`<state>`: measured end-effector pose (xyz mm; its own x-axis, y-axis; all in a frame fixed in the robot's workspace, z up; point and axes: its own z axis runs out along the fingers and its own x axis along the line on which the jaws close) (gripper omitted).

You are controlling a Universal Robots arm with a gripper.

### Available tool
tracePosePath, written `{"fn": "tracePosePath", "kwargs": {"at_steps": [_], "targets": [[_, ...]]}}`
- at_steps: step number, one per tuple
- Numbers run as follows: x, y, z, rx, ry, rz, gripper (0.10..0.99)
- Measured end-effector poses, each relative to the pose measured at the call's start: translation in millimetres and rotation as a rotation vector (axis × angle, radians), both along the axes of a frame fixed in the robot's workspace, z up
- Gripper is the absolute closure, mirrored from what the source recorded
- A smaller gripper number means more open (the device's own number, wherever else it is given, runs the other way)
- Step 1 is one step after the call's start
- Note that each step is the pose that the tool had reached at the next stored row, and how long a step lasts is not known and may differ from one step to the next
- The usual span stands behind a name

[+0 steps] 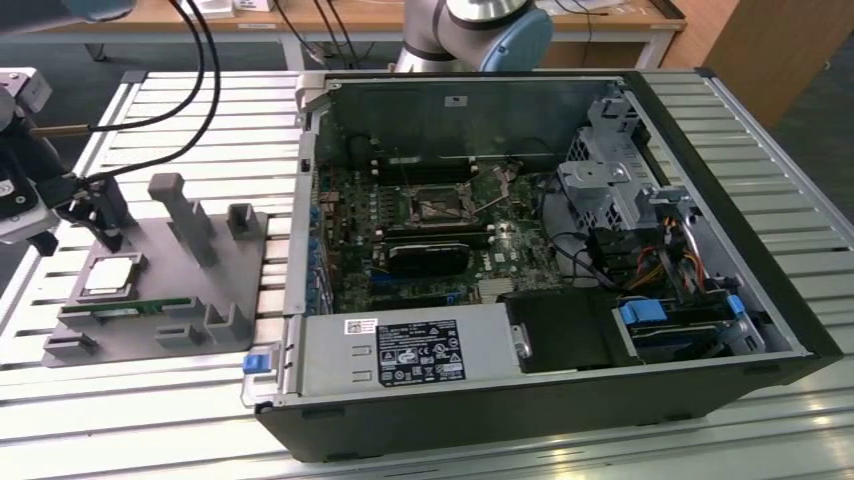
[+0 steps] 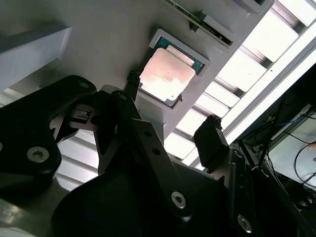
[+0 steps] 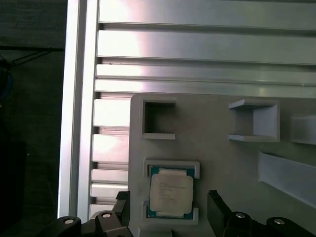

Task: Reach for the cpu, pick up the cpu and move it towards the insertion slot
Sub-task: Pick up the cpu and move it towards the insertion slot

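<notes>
In both wrist views the gripper (image 3: 168,197) hangs over the grey fixture (image 3: 222,168). Its fingers (image 3: 217,210) are spread wide either side of the cpu (image 3: 171,193), which lies in its recess. The exterior view adds the insertion slot (image 1: 438,207), well apart toward the exterior view's right, inside the computer case (image 1: 694,330). There the frame edge cuts off the gripper.

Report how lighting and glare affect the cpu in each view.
Second wrist view: glare washes the cpu to pinkish white, and the slats behind it blow out. First wrist view: the cpu is evenly lit, but the slats glare. Exterior view: the cpu is softly lit, while the computer case interior sits in shadow.
</notes>
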<state>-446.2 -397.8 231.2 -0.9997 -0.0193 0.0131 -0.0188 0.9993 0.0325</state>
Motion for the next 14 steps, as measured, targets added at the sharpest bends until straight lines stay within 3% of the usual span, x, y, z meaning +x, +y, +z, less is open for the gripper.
{"fn": "tracePosePath", "kwargs": {"at_steps": [14], "targets": [[2.6, -0.1, -11.9, 0.000, 0.0005, 0.002, 0.365]]}}
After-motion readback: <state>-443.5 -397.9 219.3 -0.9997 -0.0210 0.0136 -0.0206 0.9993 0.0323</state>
